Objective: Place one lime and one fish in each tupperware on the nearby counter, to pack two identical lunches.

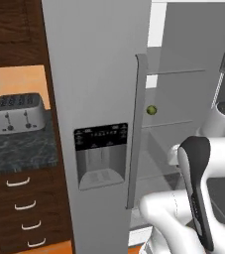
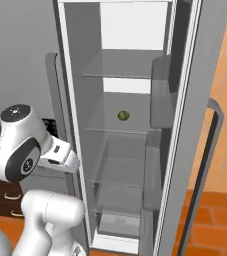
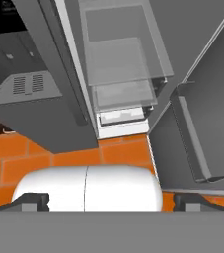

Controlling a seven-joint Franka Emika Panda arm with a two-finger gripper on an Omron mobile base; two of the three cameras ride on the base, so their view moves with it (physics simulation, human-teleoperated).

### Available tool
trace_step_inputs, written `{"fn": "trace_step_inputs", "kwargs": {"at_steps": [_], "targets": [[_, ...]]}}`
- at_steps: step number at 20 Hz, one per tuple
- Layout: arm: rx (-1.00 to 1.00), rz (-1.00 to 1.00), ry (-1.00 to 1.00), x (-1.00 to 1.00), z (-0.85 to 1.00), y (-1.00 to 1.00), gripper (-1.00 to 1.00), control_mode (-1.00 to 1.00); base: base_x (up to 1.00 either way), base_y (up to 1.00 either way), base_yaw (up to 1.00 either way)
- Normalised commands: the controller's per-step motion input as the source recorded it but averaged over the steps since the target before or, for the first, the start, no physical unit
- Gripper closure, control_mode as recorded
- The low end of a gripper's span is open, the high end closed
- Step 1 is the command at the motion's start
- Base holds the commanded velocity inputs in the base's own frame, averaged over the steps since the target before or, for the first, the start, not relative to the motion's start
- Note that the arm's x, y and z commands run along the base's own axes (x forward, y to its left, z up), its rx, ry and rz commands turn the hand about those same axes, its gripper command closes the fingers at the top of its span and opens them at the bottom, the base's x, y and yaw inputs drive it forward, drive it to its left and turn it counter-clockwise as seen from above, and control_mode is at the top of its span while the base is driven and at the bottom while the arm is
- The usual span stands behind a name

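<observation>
Lime (image 2: 123, 116) sits alone on a glass shelf inside the open fridge (image 2: 130, 30); gripper (image 3: 111, 201) spread wide, empty; no legible writing anywhere.

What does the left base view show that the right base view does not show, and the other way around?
Left base view alone: a silver toaster on the dark speckled counter, above drawers with curved silver handles, and the dispenser panel on the shut fridge door.
Right base view alone: the open fridge compartment from the front, with its glass shelves and the opened door's bins.
Both: one lime on a fridge shelf.
</observation>
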Motion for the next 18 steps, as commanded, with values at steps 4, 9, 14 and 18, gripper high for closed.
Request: {"fn": "trace_step_inputs", "kwargs": {"at_steps": [4,9,14,18], "targets": [[0.00,0.00,0.00,0.00,0.00,0.00,-1.00,1.00,0.52,-0.22,-0.10],[0.00,0.00,0.00,0.00,0.00,0.00,-1.00,1.00,0.39,-0.43,-0.03],[0.00,0.00,0.00,0.00,0.00,0.00,-1.00,1.00,0.34,-0.28,0.00],[0.00,0.00,0.00,0.00,0.00,0.00,-1.00,1.00,0.40,0.00,0.02]]}}
